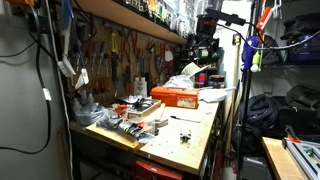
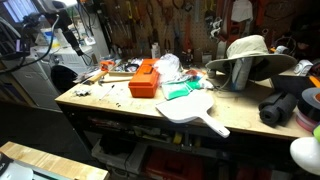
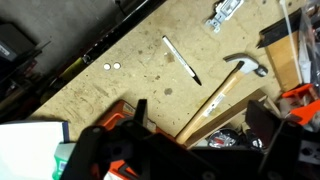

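Note:
My gripper (image 3: 200, 118) hangs open and empty high above a cluttered wooden workbench (image 3: 90, 95). In the wrist view its two dark fingers stand wide apart. Below and between them lies a wood-handled hammer (image 3: 232, 76). A thin black-and-white pen (image 3: 180, 58), two small white discs (image 3: 110, 66) and a light switch (image 3: 226, 14) lie further out on the bench. In an exterior view the gripper (image 1: 207, 47) is above the far end of the bench, over an orange tool case (image 1: 174, 97). The case also shows in an exterior view (image 2: 144, 79).
A white paddle-shaped board (image 2: 193, 112), green items (image 2: 180, 91) and a tan hat (image 2: 248, 52) sit on the bench. A tool wall (image 1: 120, 55) and a shelf (image 1: 130, 18) run along one side. Loose tools and a wooden tray (image 1: 125, 122) crowd the near end.

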Robot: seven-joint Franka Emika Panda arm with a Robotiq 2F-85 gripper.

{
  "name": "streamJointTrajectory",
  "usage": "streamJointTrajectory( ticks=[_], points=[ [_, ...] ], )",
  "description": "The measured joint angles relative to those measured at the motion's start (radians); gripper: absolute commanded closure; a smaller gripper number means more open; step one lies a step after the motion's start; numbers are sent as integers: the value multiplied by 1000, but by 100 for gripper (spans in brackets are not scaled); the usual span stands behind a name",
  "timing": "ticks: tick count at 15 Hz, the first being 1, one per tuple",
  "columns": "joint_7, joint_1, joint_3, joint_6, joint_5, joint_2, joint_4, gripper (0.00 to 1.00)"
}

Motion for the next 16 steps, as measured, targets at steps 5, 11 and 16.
streamJointTrajectory(
  ticks=[5, 11, 16],
  points=[
    [108, -16, -40, 133, 121, 191, 45, 0],
    [108, -12, -60, 137, 171, 260, 85, 0],
    [109, -11, -61, 137, 171, 262, 88, 0]
  ],
)
